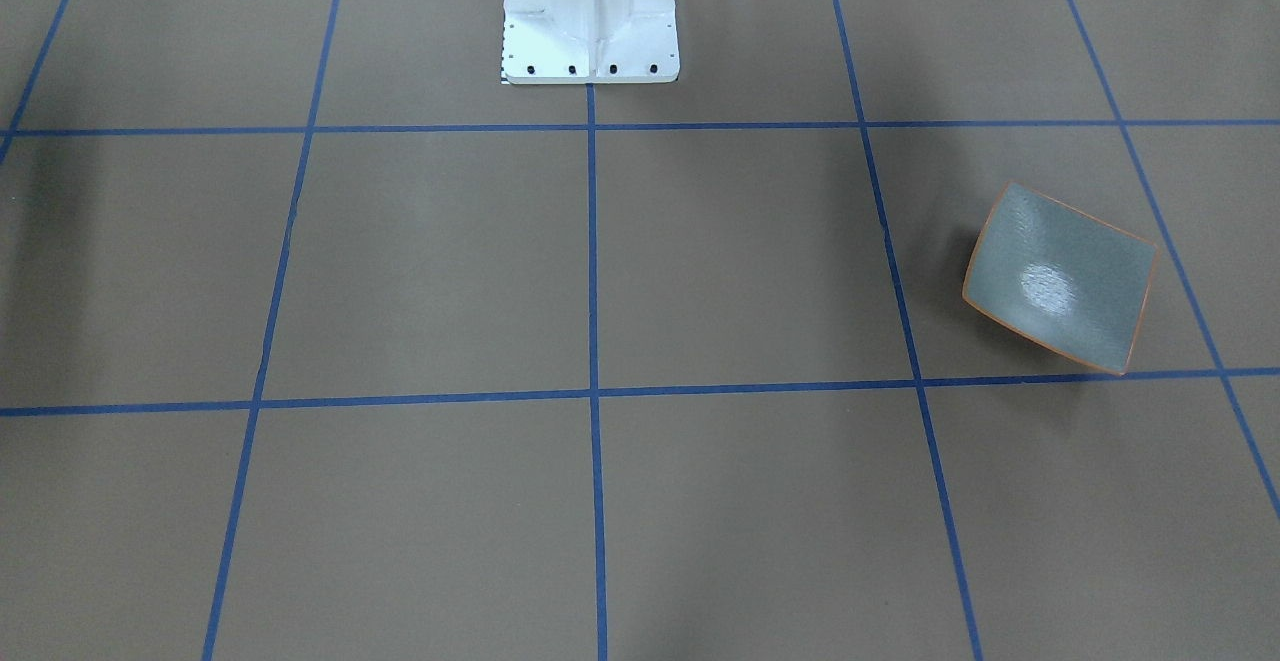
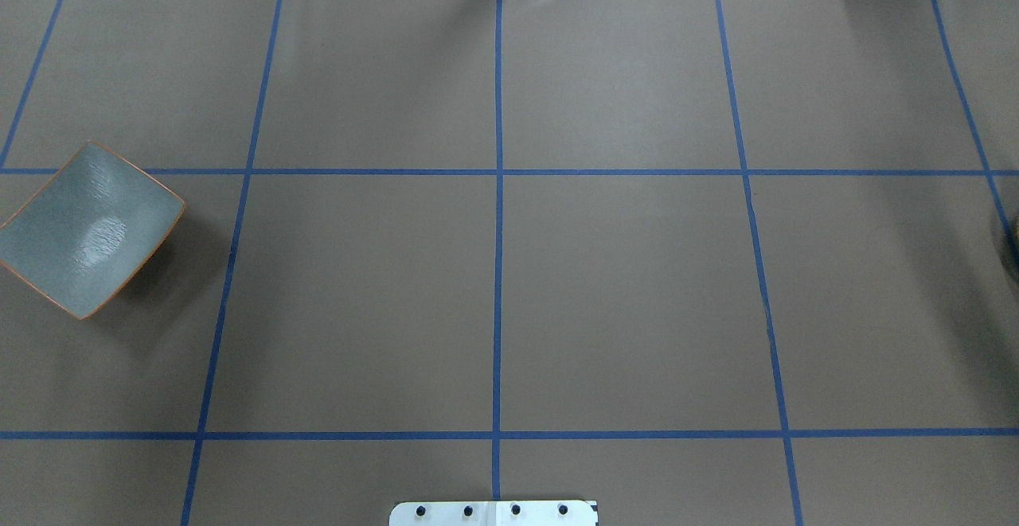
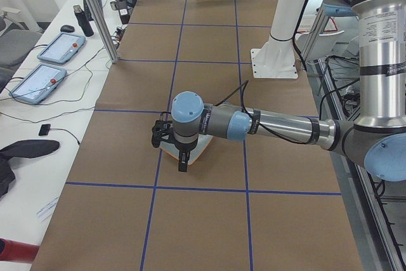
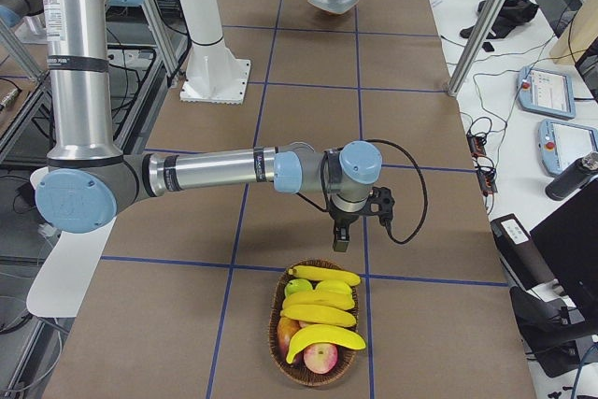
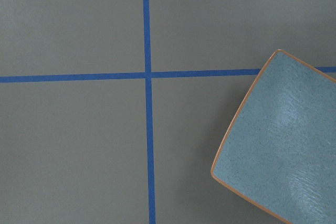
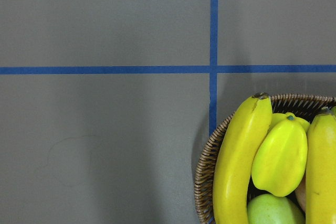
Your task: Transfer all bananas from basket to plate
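Wicker basket (image 6: pixel 202 182) holds four bananas (image 4: pixel 319 314); plate (image 1: pixel 1060 276) far off
Left gripper (image 3: pixel 183 160) hangs by plate, right gripper (image 4: pixel 342 236) beside basket; cannot tell either's opening

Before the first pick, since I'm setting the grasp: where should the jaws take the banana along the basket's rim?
The banana lies on top along the basket rim with its length exposed. Probably grip mid-body from straight above, with the jaws across its width.
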Controlling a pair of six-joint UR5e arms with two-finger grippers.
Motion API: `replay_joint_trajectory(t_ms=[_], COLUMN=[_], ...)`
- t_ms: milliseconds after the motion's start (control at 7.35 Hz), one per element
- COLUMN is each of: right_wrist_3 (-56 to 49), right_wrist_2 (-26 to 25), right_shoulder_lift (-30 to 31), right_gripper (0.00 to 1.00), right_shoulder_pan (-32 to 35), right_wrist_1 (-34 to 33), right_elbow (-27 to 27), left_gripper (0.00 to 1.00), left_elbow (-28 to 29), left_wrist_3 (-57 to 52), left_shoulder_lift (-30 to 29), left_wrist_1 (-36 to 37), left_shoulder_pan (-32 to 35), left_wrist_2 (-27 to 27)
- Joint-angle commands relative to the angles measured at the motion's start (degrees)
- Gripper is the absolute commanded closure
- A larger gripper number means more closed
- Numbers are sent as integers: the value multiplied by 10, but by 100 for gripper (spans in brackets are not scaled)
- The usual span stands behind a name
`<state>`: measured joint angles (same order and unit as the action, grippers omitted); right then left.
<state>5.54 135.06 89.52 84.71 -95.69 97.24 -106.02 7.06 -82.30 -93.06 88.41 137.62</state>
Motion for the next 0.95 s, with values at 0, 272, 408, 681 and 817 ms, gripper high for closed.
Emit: replay_joint_trajectory(t_ms=[0, 272, 408, 681, 817], right_wrist_3=[0, 12, 15, 16, 10], right_wrist_2=[1, -1, 0, -38, -71], right_shoulder_lift=[0, 0, 0, -1, -1], right_gripper=[0, 0, 0, 2, 6], right_shoulder_pan=[-1, -2, -2, -2, -2], right_wrist_1=[22, 36, 36, 38, 89], right_elbow=[-3, -5, -4, -22, -51], left_gripper=[0, 0, 0, 0, 0], left_elbow=[0, 0, -1, -2, 0], left_wrist_3=[12, 13, 13, 14, 14], left_shoulder_lift=[0, 0, 0, 0, 0], left_wrist_1=[-2, -2, -1, -1, -2], left_shoulder_pan=[-1, -2, -1, -1, -2], left_wrist_2=[2, 2, 2, 3, 3])
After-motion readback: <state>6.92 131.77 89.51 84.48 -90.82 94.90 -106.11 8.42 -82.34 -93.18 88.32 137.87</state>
